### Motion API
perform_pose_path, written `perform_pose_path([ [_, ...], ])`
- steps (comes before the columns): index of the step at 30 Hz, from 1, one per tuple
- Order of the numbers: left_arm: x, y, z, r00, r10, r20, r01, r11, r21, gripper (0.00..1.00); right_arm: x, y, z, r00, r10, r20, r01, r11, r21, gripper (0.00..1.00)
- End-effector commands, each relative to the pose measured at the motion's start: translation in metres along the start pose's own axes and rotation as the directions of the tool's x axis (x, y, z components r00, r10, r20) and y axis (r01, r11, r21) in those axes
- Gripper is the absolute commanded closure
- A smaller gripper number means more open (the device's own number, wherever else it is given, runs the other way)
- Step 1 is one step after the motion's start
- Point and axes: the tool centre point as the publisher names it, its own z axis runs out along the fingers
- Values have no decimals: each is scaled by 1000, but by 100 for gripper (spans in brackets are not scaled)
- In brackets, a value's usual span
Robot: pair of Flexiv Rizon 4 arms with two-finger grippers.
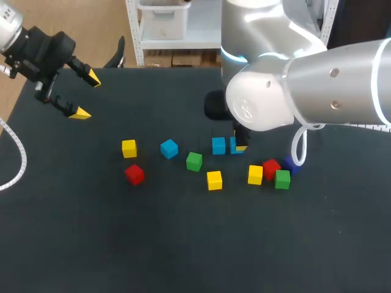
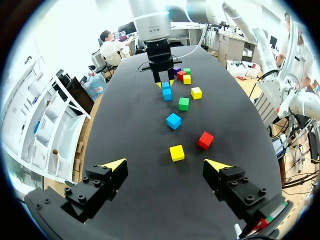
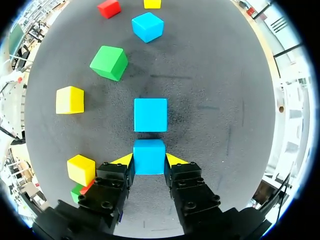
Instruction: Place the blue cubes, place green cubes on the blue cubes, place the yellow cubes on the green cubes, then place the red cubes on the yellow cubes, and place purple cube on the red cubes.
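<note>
Pincers first: how do they stand?

The right pincer (image 3: 149, 161) is clamped on a blue cube (image 3: 149, 156), with a yellow tip against each side face. The left pincer (image 1: 85, 95) hangs over the far left part of the table (image 1: 183, 244), its fingers wide apart and holding nothing.

Where is that cube among the others?

A second blue cube (image 3: 150, 114) lies just to the left of it, with a narrow gap between them. Whether the held one rests on the table I cannot tell. A third blue cube (image 1: 169, 148) lies further left, and the middle green cube (image 1: 194, 161) sits between it and the pair.

And the remaining ones?

The left yellow cube (image 1: 129, 148) and left red cube (image 1: 134, 174) sit near each other at the left end. The middle yellow cube (image 1: 214, 180) is nearer the front. On the right, the right yellow cube (image 1: 255, 174), right red cube (image 1: 271, 168) and right green cube (image 1: 282, 179) cluster close together. The purple cube (image 1: 292, 165) is just beyond them, partly hidden.
</note>
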Motion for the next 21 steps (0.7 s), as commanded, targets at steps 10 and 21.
perform_pose_path([
  [10, 1, 0, 0, 1000, 2, 0, -2, 1000, 0, 0, 1, -1, 1, 1000, 0, 1, 0, 1000, -6, 81],
  [21, 1, 0, 0, 1000, 2, 0, -2, 1000, 0, 0, 3, -1, 0, 1000, 0, 3, 0, 1000, -7, 62],
])
